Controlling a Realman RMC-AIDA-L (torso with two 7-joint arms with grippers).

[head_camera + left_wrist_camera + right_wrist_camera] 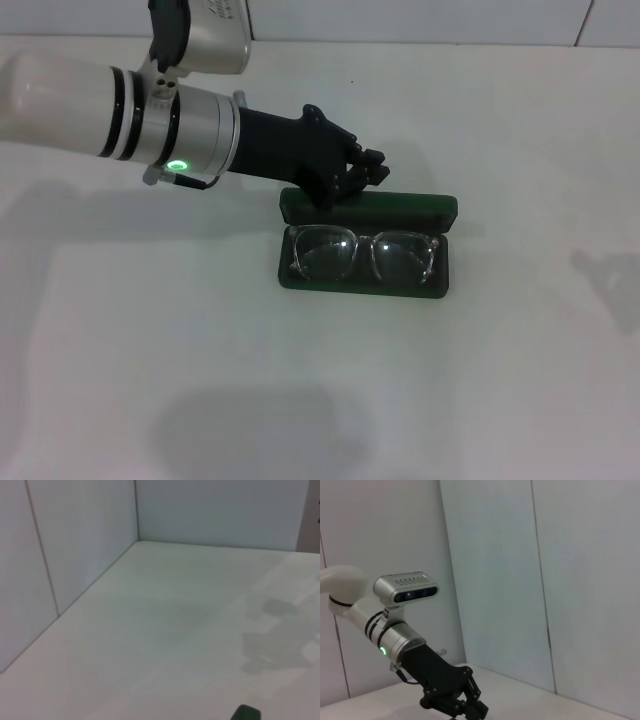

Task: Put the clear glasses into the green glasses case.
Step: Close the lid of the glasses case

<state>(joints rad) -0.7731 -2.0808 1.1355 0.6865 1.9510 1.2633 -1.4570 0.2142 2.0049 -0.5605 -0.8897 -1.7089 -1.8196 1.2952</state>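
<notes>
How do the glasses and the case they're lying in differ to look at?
The clear glasses are see-through; the green glasses case is dark green and solid. The glasses lie flat in the case's bottom half, while its lid stands open behind, with the left gripper at it. Both are about equally wide.

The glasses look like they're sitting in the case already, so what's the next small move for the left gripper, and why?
Probably tip the lid forward to shut the case. In the head view the glasses already lie inside the open case, and the left gripper sits right at the raised lid's back edge. The right arm is out of the head view.
</notes>
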